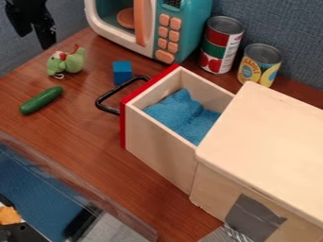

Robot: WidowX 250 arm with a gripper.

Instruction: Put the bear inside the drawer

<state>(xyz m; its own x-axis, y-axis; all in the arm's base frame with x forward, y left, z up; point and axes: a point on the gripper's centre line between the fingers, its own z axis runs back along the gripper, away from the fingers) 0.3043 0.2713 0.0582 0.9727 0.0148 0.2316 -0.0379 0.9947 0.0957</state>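
Observation:
In the upper left corner the black gripper (34,35) hangs with its two fingers apart and nothing between them. A small green plush toy (73,62), taken as the bear, lies on the table below and to the right of it, apart from the gripper; it has a red and white part at its head. The wooden drawer (157,145) is pulled out of its box toward the left, with a red front and a black handle. Folded blue cloth (174,110) lies inside it.
A blue cube (122,72) sits near the drawer handle (108,97). A cucumber (41,100) lies at left. Behind stand a toy microwave (180,28) and two cans (220,45) (259,64). The drawer's box (271,142) fills the right side; a clear bin (82,191) is at lower left.

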